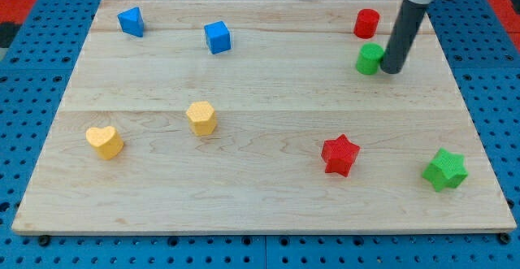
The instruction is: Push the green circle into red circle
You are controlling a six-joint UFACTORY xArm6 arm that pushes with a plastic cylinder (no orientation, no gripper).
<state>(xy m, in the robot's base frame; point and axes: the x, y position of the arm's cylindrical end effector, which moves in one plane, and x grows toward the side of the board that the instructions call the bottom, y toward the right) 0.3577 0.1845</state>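
Up at the board's (244, 212) upper right: green circle (370, 58) sitting right against my tip (391, 71), just off its 9 o'clock side, looking as good as touching. Rod (405, 33) slanting down from the top edge, dark and straight, landing beside the green piece. No pincer on this arm, just a bare rod end, so nothing clenched, nothing grasped, only pressed alongside. Red circle (366, 23) at 12 o'clock from the green one, near but with a strip of wood showing between them. Elsewhere, spread well apart: blue block (131, 20) at the top left, shape hard to call, blue cube (218, 36) to its right, yellow heart (105, 141) low on the left, yellow hexagon (201, 117) at its 2 o'clock. Red star (340, 154) at 6 o'clock from the green circle, far down the board, green star (444, 169) at the star's 3 o'clock near the right edge. No trays or bins, only loose blocks on flat wood, blue perforated surface (32, 58) around it.
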